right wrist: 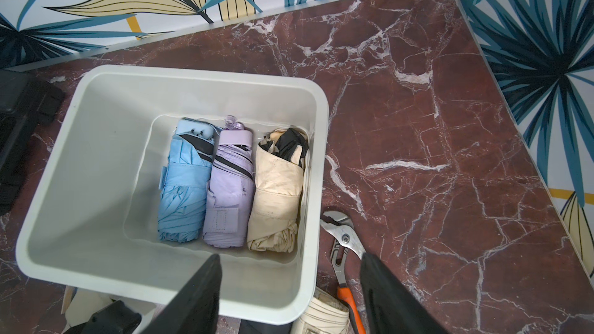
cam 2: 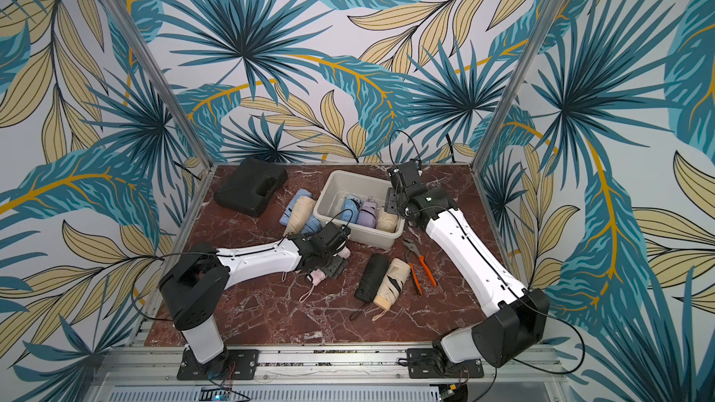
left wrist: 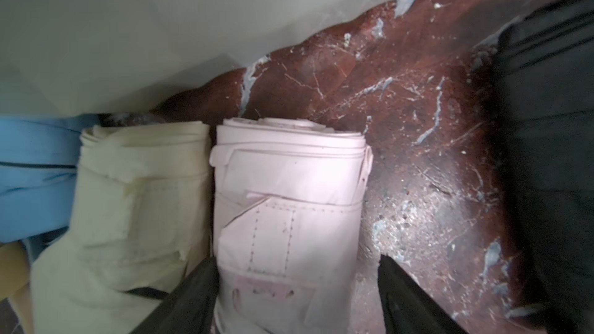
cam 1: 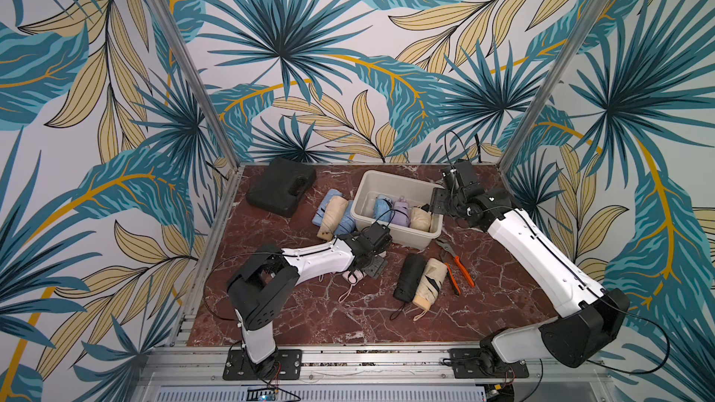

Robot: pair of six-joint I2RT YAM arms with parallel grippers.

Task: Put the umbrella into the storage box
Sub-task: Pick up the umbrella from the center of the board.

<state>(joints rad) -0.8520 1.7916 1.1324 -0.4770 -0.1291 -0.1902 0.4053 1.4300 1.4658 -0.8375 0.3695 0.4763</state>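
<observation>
Umbrellas lie scattered over my desk (cam 1: 348, 322), and the one I am working on is the pink umbrella (left wrist: 289, 204). It lies flat on the red marble just in front of the storage box (cam 1: 410, 237), outside it, with a strip of bare desk between its rolled end and the box wall.

Through the left wrist camera I see my left pincer (left wrist: 299, 260) straddling it. One finger (left wrist: 199, 290) sits in the seam between the pink umbrella and the cream umbrella (left wrist: 128, 204) pressed against its side. The other finger stands off the opposite side over bare marble, so the jaws are wide and not clamped. A blue umbrella (left wrist: 32, 171) lies beyond the cream one, and a black umbrella (left wrist: 546, 123) lies well apart on the other side. In both top views the left wrist hides most of the pink umbrella; only one end and its strap show.

My right pincer (right wrist: 289, 265) hangs above the rim of the storage box with its jaws wide and nothing between them. One finger is over the inside and the other over the desk. Below it, inside the box, three folded umbrellas lie side by side and touching: a pale blue umbrella (right wrist: 183, 187), a lilac umbrella (right wrist: 228, 194) and a beige umbrella (right wrist: 276, 194), the beige one against the side wall. Orange-handled pliers (right wrist: 344, 242) lie on the desk just beside that wall. A black hard case (cam 1: 280, 187) sits apart from the box, toward the far left of the desk.
</observation>
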